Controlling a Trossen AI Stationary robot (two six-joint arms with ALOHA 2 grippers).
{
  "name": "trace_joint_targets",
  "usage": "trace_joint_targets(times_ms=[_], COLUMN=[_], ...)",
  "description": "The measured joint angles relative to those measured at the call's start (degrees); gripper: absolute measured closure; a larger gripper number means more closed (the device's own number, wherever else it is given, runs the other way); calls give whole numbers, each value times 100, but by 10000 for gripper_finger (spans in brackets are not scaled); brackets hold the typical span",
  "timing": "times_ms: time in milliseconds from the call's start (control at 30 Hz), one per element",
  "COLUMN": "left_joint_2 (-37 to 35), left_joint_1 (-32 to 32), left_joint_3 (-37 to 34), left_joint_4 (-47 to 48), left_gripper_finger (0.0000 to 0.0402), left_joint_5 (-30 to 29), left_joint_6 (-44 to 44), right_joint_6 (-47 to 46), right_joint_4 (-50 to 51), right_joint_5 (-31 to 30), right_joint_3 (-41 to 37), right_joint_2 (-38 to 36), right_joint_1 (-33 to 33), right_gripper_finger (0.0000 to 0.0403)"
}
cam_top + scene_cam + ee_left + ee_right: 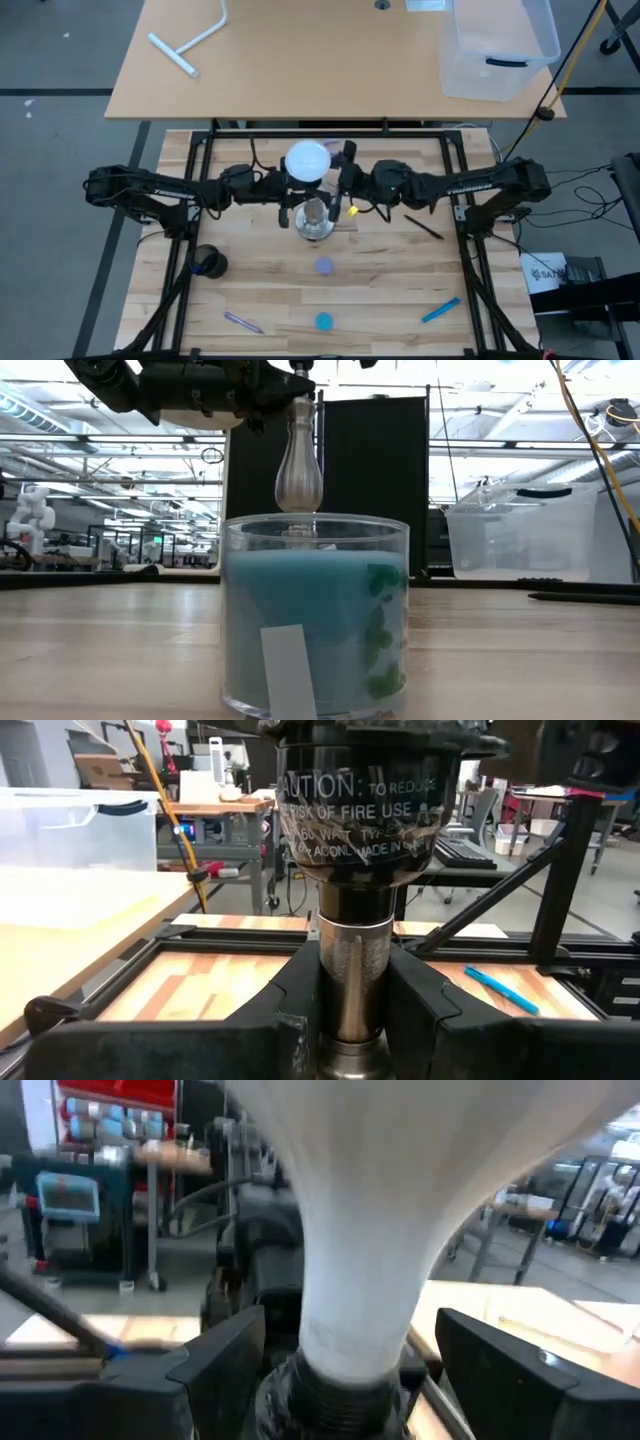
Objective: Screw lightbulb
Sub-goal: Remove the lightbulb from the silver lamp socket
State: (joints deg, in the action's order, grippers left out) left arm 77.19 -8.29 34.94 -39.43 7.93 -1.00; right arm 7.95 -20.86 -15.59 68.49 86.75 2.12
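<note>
While L gripper clamps stand post, R gripper straddles lightbulb neck.

Even, bright overhead light falls on the wooden worktop, with only faint shadows. In the low view, ceiling light strips glare white behind a blue candle jar. In the right wrist view, the lightbulb looms close, blurred and washed out.

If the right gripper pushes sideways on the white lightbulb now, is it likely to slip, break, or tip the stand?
The lightbulb looks smooth and tapering, so fingers would probably slide toward its neck. It seems thin-walled, likely fragile under a hard squeeze. It sits high on the narrow socket stand, which could tip, though the left gripper clamps the post and probably steadies it. The right gripper stands open around the neck.
</note>
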Motion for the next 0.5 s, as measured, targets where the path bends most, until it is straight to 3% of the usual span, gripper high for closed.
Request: trace_joint_targets(times_ms=[300,500], left_joint_2=[2,2], left_joint_1=[-2,-2], left_joint_3=[0,0], left_joint_4=[-13,-11], left_gripper_finger=[326,326], left_joint_5=[1,4], left_joint_6=[-21,-22], right_joint_6=[155,177], right_joint_4=[-1420,-1537], right_joint_5=[-169,-197], right_joint_3=[8,4], right_joint_2=[425,443], right_joint_1=[100,96], right_gripper_finger=[124,186])
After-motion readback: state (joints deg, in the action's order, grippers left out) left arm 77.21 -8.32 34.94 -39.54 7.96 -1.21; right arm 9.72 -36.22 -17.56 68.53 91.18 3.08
